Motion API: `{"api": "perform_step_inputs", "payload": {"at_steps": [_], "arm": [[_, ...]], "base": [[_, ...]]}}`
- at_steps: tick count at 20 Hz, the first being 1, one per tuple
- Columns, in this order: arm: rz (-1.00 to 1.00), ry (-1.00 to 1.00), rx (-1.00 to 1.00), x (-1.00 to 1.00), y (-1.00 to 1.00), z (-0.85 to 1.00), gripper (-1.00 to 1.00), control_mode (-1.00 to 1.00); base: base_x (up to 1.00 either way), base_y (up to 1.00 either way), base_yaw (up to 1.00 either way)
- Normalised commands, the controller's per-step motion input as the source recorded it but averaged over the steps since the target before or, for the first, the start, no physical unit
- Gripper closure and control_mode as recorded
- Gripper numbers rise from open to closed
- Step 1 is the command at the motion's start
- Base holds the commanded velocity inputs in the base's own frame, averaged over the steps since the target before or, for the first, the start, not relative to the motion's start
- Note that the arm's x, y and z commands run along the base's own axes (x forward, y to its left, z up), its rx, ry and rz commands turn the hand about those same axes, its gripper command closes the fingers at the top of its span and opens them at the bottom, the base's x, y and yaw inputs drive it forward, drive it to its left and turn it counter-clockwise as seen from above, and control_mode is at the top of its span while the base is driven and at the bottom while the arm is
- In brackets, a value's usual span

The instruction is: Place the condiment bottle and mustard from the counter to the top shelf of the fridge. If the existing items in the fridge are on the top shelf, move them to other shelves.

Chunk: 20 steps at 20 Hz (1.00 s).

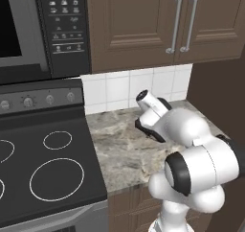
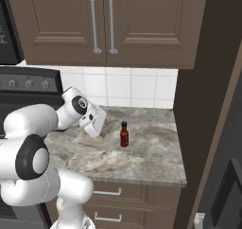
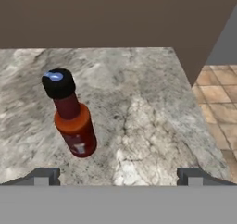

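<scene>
Bottle [image 2: 124, 134] upright on counter [image 2: 146, 157], about midway between front and back edges, roughly mid-width, well clear of the front edge and right end. Black cap on top, red label on the lower body. In hand view, bottle [image 3: 71, 121] sits left of centre, leaning in frame from camera tilt, base flat on stone.

Gripper [image 3: 118, 177] spread wide, nothing between the tips; fingertips [image 3: 44, 176] at the bottom corners of hand view, bottle above and inside the left tip, not touching. From right base view, hand [image 2: 92, 120] hovers over counter just left of bottle, apart from it.

Stovetop [image 1: 43, 164] adjoins counter's left end. Cabinets [image 2: 104, 24] above, white tile [image 2: 137, 87] behind. Dark panel [image 2: 203, 105] bounds the right end.
</scene>
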Motion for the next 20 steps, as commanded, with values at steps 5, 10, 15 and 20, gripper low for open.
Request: {"api": "perform_step_inputs", "payload": {"at_steps": [5,10,15,20], "arm": [[-0.01,0.00,0.00,0.27,-0.15,-0.10,-1.00,-1.00],[0.00,0.01,0.00,0.15,-0.12,-0.03,-1.00,-1.00],[0.00,0.01,0.00,0.03,-0.27,-0.11,-1.00,-1.00],[0.00,0.00,0.00,0.07,-0.19,-0.20,-1.00,-1.00]], "base": [[0.00,0.00,0.00],[0.00,0.00,0.00],[0.00,0.00,0.00],[0.00,0.00,0.00]]}}
